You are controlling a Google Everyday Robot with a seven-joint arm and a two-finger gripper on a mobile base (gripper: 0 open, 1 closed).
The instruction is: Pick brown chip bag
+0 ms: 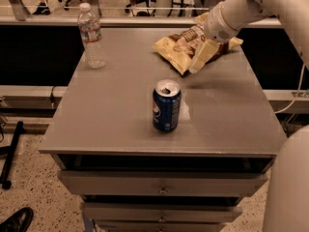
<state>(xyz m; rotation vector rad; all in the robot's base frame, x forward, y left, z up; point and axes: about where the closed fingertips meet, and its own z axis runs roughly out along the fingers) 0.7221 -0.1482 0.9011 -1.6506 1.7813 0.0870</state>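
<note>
Where the gripper is: low at the front of the brown chip bag, touching or just over it
Grip: I cannot tell if it is open or closed
Bag: crinkly, puffy, tan and brown, lying at the back right of the flat grey table
Under way: the reach, I think
Left: grab and lift

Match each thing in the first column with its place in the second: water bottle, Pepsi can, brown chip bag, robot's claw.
1. water bottle
2. Pepsi can
3. brown chip bag
4. claw

A. upright near the middle of the table
B. upright at the far left corner
C. low over the bag's right part
D. lying at the far right of the tabletop

Pairs: 1-B, 2-A, 3-D, 4-C.
</note>
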